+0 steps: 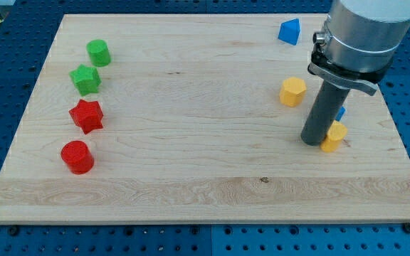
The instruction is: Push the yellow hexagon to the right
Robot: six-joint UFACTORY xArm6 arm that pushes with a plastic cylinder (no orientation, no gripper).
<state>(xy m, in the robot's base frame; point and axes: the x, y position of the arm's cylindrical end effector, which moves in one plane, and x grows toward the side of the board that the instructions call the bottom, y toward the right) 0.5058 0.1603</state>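
Note:
The yellow hexagon (292, 92) lies on the wooden board (191, 171) at the view's right, upper middle. My tip (313, 141) is the lower end of the dark rod, resting on the board below and to the right of the hexagon, apart from it. A second yellow block (334, 136) sits right against the rod's right side, partly hidden by it. A blue block (341, 112) peeks out behind the rod, mostly hidden.
A blue triangular block (290, 31) lies near the top edge. At the view's left stand a green cylinder (98, 52), a green star (85, 79), a red star (86, 116) and a red cylinder (77, 157). The arm's grey body (365, 32) covers the upper right corner.

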